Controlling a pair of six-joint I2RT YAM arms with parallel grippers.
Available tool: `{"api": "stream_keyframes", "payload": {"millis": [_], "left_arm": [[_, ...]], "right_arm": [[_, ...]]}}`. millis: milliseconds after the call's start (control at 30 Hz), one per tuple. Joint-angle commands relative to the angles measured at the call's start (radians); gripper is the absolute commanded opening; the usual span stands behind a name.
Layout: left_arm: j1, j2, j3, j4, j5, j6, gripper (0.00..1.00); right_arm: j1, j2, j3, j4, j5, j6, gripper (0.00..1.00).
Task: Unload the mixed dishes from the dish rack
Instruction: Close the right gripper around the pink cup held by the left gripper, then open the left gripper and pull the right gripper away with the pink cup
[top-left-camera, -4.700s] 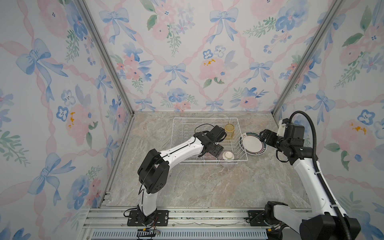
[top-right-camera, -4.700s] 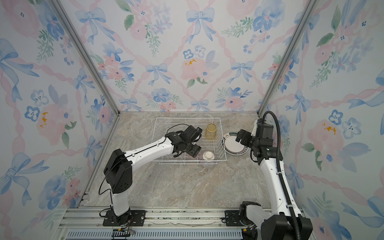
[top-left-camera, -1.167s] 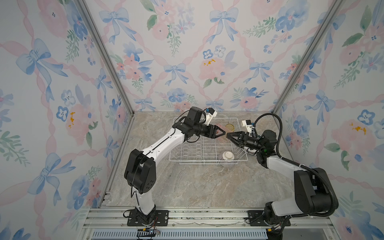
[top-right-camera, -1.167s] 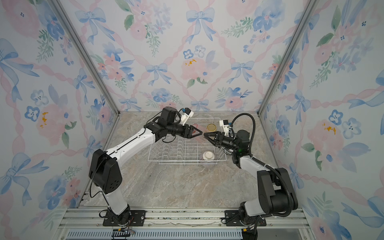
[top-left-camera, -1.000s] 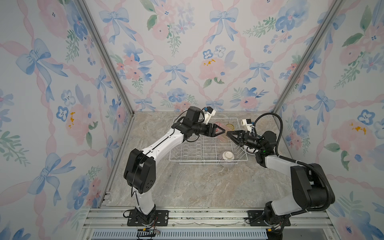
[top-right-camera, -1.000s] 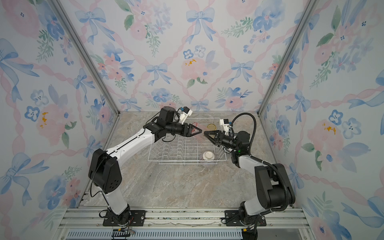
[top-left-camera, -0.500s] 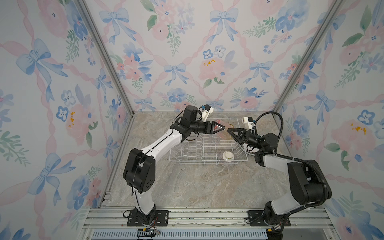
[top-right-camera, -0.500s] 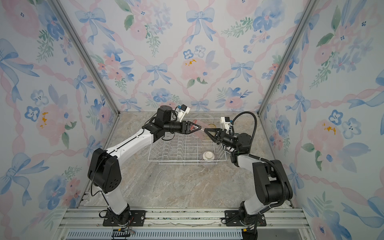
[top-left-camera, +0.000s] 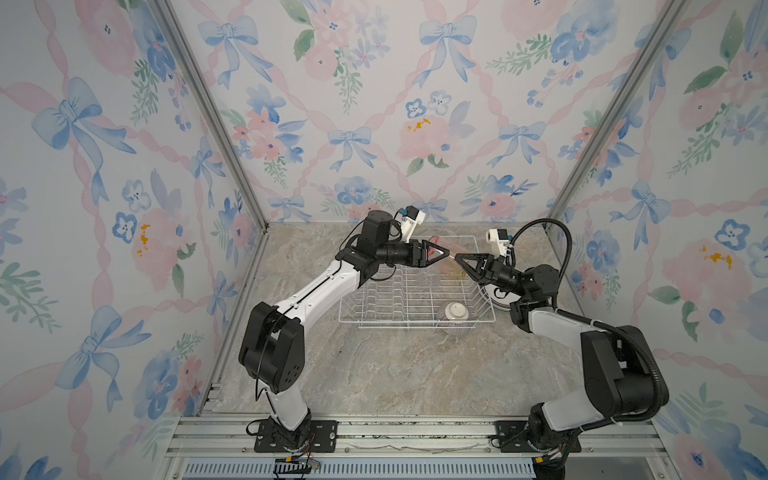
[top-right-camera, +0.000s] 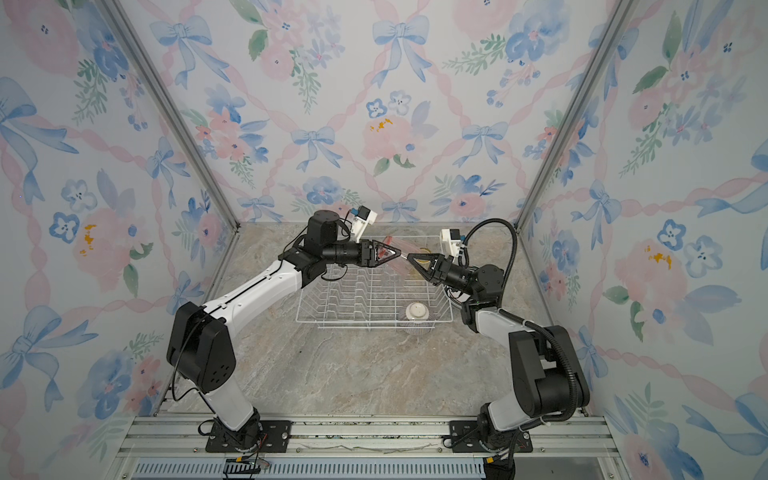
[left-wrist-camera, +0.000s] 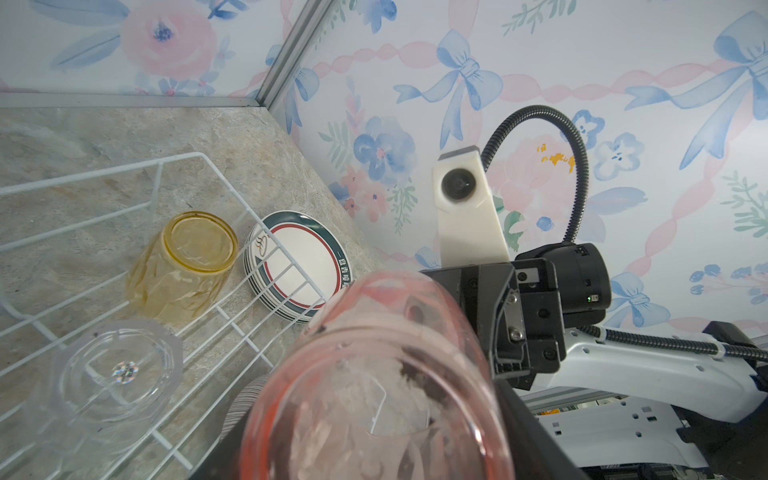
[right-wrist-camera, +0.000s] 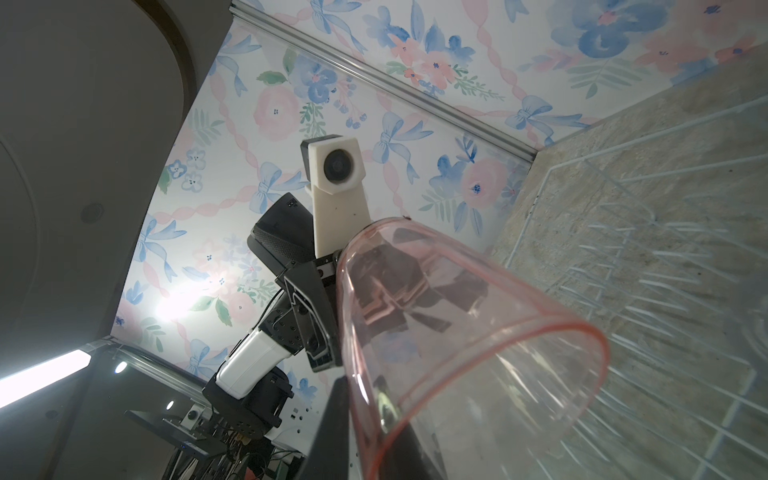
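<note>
We see the pink tumbler (left-wrist-camera: 374, 365) off the rack (top-left-camera: 386, 321), held in the air above its far right part. It lies roughly on its side between the two arms. The left gripper (top-left-camera: 444, 254) grasps it at the base end, jaws spread wide with a finger along each side of the wall. The right gripper (top-left-camera: 459, 258) meets it from the opposite side, jaws drawn close and pinching the wall at the open rim. In the right wrist view the mouth faces us, with one dark finger against the rim's outside. We cannot make out the inner finger clearly.

In the rack, the yellow tumbler (left-wrist-camera: 183, 266) stands upside down in the far right corner. The clear tumbler (left-wrist-camera: 112, 374) stands inverted just beside it, nearer the middle. The bowl (top-left-camera: 456, 311) sits upside down in the near right corner. The plate prongs stand bare.

The plates (left-wrist-camera: 303, 266) lie stacked flat on the table (top-left-camera: 395, 374), just outside the rack's right wall. In both top views the right arm partly hides them.
</note>
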Motion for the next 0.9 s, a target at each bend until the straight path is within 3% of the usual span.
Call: {"api": "stream_keyframes", "payload": {"millis": [0, 100, 233, 333, 633, 867], "left_arm": [[-0.033, -0.002, -0.025, -0.027, -0.061, 0.070, 0.73], [-0.033, -0.004, -0.025, -0.016, -0.047, 0.070, 0.80], [-0.034, -0.002, -0.035, 0.027, -0.008, 0.053, 0.72], [-0.034, -0.002, -0.034, 0.035, -0.005, 0.047, 0.72], [-0.026, -0.059, -0.064, 0.038, -0.020, 0.076, 0.84], [-0.018, -0.061, -0.091, 0.039, -0.014, 0.076, 0.94]], "right_arm": [[0.048, -0.055, 0.044, -0.041, 0.013, -0.055, 0.00], [0.048, -0.071, 0.049, -0.055, 0.013, -0.061, 0.00], [0.063, -0.077, 0.069, -0.073, 0.011, -0.061, 0.00], [0.064, -0.092, 0.067, -0.120, 0.028, -0.097, 0.00], [0.065, -0.235, 0.111, -0.545, 0.055, -0.375, 0.00], [0.064, -0.252, 0.137, -0.546, 0.050, -0.355, 0.00]]}}
